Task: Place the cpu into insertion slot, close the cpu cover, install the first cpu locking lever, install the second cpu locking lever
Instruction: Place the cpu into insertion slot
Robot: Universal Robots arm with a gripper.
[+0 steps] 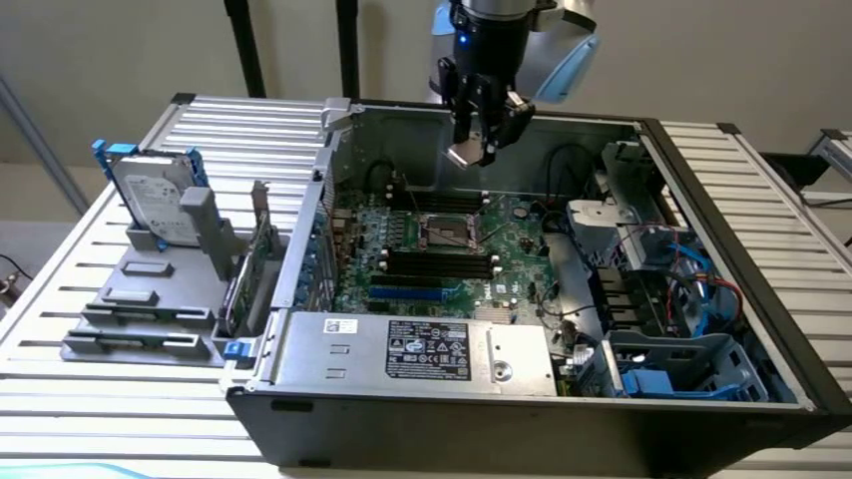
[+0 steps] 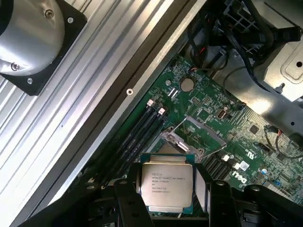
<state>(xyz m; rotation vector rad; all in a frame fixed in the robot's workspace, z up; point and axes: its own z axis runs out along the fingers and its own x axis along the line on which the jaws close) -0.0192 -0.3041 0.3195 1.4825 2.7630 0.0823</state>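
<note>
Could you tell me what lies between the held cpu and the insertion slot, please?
Only open air: in the exterior view the hand holds the cpu clear above the insertion slot.

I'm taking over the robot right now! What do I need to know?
Pincer: shut on the chip, gripping its edges, up above the open computer case.
Socket: on the green board, no chip in it.
Cover: looks lifted open.
Done: chip picked up.
Left: chip into socket, cover closed, both levers locked.
</note>
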